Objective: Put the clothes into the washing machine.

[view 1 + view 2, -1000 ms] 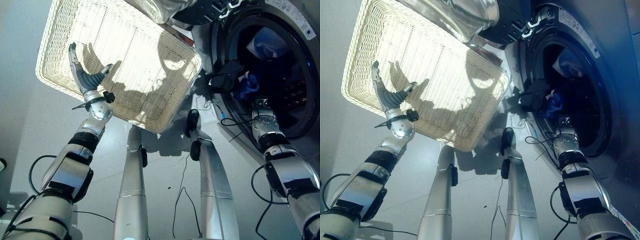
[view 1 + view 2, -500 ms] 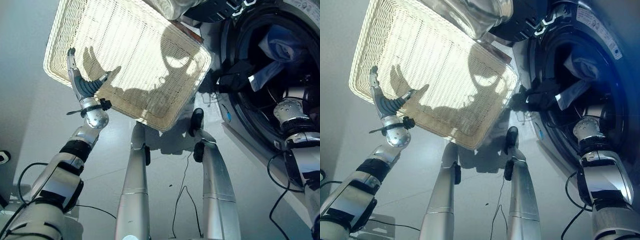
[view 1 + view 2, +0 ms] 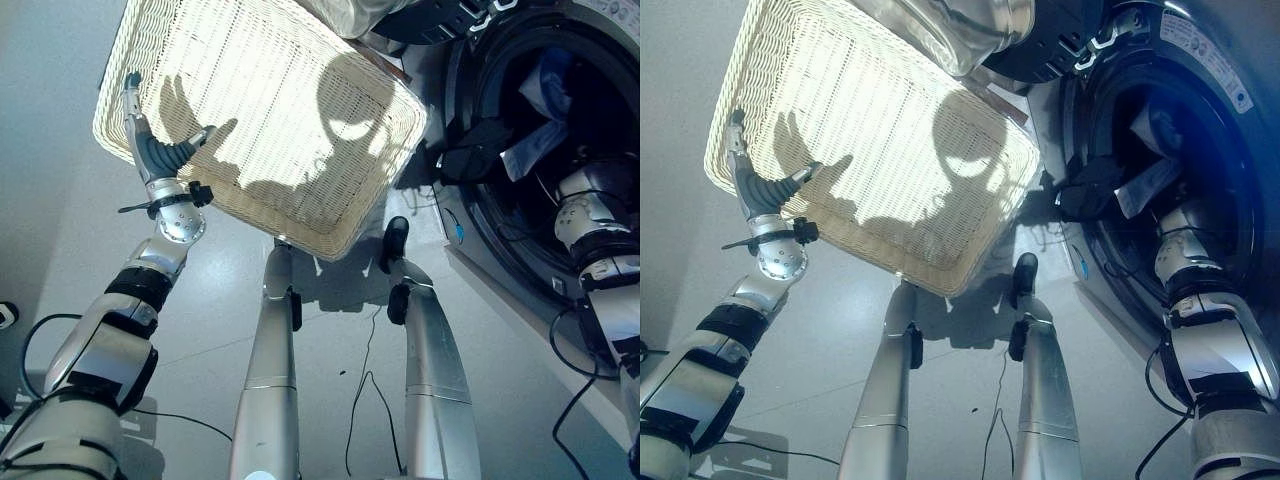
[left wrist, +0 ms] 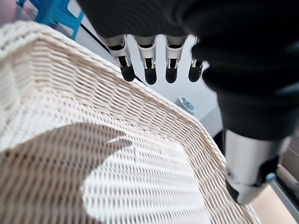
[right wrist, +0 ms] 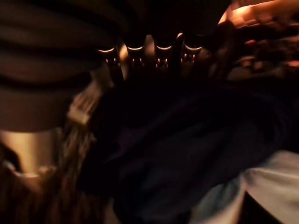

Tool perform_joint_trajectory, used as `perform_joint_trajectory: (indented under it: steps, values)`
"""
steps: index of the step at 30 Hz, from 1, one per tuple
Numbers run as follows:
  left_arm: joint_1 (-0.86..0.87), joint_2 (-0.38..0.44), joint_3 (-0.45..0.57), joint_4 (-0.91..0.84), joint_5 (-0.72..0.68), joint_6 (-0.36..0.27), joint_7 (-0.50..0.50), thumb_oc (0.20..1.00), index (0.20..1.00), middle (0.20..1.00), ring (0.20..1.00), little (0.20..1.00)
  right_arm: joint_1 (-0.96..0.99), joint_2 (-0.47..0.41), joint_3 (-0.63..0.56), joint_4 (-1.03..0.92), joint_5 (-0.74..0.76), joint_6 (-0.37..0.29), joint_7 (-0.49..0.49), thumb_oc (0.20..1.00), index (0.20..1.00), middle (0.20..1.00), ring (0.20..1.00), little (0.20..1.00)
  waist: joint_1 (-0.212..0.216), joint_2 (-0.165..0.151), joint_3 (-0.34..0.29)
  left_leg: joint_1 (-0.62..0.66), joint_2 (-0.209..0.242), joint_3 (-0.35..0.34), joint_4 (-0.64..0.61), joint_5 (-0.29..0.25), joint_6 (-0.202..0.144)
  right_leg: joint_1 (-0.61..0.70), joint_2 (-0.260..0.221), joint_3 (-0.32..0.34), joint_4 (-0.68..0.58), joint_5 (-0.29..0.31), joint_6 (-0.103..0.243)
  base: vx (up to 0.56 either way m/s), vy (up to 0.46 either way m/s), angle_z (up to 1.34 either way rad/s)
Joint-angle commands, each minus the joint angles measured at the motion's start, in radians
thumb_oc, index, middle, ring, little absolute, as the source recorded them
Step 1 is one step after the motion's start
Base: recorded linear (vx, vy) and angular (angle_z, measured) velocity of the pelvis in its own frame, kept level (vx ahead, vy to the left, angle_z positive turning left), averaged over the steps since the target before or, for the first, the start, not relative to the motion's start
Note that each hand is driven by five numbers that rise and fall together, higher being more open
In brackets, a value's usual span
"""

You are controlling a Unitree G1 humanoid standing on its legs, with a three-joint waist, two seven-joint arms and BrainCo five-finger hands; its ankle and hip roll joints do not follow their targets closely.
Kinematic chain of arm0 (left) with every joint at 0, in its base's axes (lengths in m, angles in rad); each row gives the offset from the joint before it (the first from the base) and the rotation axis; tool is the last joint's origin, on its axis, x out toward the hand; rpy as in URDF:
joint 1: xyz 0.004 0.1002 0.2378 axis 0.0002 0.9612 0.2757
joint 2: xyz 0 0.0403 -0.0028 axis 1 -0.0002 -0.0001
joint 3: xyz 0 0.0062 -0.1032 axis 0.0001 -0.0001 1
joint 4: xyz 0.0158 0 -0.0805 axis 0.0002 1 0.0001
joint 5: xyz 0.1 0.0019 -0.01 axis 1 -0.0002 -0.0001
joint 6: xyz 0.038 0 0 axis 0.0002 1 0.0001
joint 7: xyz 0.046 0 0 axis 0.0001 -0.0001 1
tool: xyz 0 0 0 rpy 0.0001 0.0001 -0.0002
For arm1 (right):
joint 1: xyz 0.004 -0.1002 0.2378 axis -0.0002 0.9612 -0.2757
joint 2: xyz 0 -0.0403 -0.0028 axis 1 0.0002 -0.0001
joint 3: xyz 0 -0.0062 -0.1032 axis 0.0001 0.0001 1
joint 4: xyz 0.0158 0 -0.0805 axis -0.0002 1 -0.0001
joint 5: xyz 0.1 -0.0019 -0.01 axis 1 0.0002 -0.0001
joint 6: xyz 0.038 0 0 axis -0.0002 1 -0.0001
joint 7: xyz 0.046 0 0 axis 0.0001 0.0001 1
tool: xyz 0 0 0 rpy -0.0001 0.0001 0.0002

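The white wicker basket (image 3: 285, 110) lies bare on the floor, with nothing in it. My left hand (image 3: 152, 152) hovers open over its near left rim (image 4: 93, 107), fingers (image 4: 149, 70) straight. At the right stands the washing machine (image 3: 600, 30) with its drum mouth open. Dark cloth (image 3: 478, 160) hangs over the mouth's left edge, with a pale cloth (image 3: 528, 152) and a blue one (image 3: 550, 75) inside. My right arm (image 3: 592, 215) reaches into the drum. In the right wrist view my right hand (image 5: 56, 79) sits against dark cloth (image 5: 187, 149) in deep shade.
The washer's open glass door (image 3: 950, 30) hangs over the basket's far edge. Grey floor (image 3: 60, 250) spreads to the left of the basket and in front of it.
My right arm has gone further into the drum, and the pale cloth now shows at the mouth where a blue one was. My left hand has moved slightly along the basket's rim.
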Motion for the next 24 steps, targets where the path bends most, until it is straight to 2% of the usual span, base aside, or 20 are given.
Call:
perform_joint_trajectory:
  steps: [1,8,18,24]
  values:
    - [-0.093,-0.038,0.023,0.03,-0.029,-0.005,0.019,1.0,1.0,1.0,1.0,1.0,-0.082,-0.136,0.079,-0.012,-0.192,0.089,0.014,1.0,1.0,1.0,1.0,1.0,0.014,-0.006,-0.013,0.026,-0.105,0.066,0.144,-0.187,0.075,0.109,0.069,-0.064,-0.266,0.168,0.066,0.0,0.0,0.0]
    - [-0.123,-0.057,0.015,0.039,-0.021,-0.011,0.043,1.0,1.0,1.0,1.0,1.0,-0.064,-0.054,0.238,-0.063,-0.475,0.225,0.13,1.0,1.0,1.0,1.0,1.0,0.014,0.008,-0.013,0.006,-0.103,0.082,0.143,-0.184,0.076,0.081,0.07,-0.066,-0.25,0.156,0.063,-0.01,0.007,0.06]
    - [-0.144,-0.075,0.014,0.054,-0.006,-0.019,0.054,1.0,1.0,1.0,1.0,1.0,-0.031,-0.016,0.321,-0.007,-0.667,0.227,0.212,1.0,1.0,1.0,1.0,1.0,0.008,0.006,-0.013,-0.002,-0.098,0.092,0.133,-0.177,0.074,0.071,0.077,-0.065,-0.254,0.157,0.065,0.0,0.0,0.02]
    - [-0.142,-0.08,0.029,0.066,0.002,-0.031,0.055,1.0,1.0,1.0,1.0,1.0,0.015,0.0,0.341,0.027,-0.778,0.193,0.263,1.0,1.0,1.0,1.0,1.0,0.005,0.008,-0.013,-0.005,-0.096,0.096,0.13,-0.172,0.071,0.064,0.081,-0.063,-0.252,0.158,0.064,0.0,0.0,0.0]
